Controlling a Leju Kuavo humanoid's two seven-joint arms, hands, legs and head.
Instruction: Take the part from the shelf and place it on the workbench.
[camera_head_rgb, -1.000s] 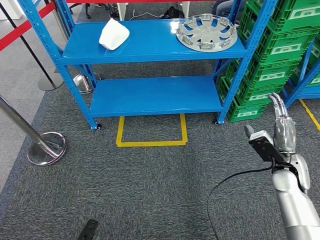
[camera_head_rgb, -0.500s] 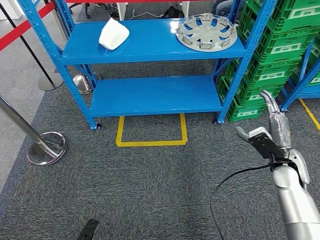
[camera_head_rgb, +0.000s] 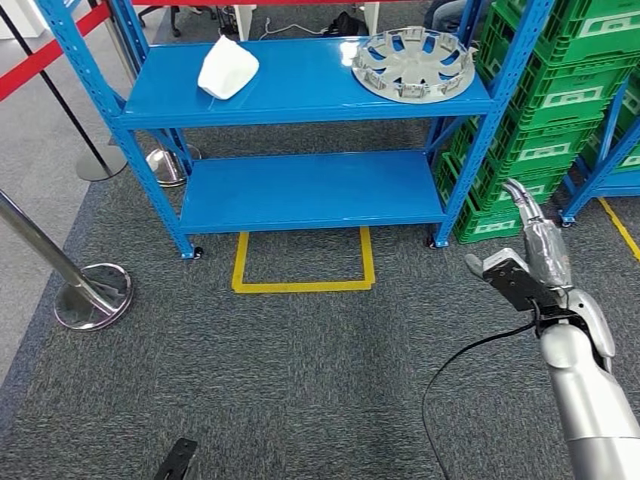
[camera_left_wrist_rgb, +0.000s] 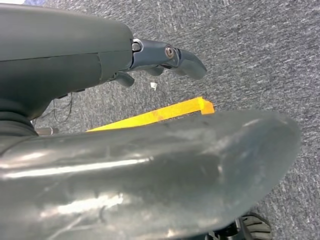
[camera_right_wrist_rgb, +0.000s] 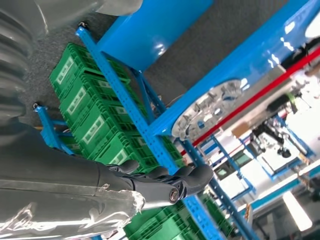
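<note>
Well above the right hand (camera_head_rgb: 528, 262) lies the part (camera_head_rgb: 413, 63).

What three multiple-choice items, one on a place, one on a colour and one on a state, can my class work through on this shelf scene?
1. Where does the silver wheel cover lie?
A. on the floor
B. right end of the upper shelf board
C. on the lower board

2. What colour are the stacked crates?
A. green
B. red
C. grey

3. How is the right hand?
A. gripping the cover
B. resting on the shelf
C. raised and holding nothing

Answers: 1 B, the cover sits by the right post. 2 A, the crates beside the shelf are green. 3 C, its fingers are apart, short of the shelf.
</note>
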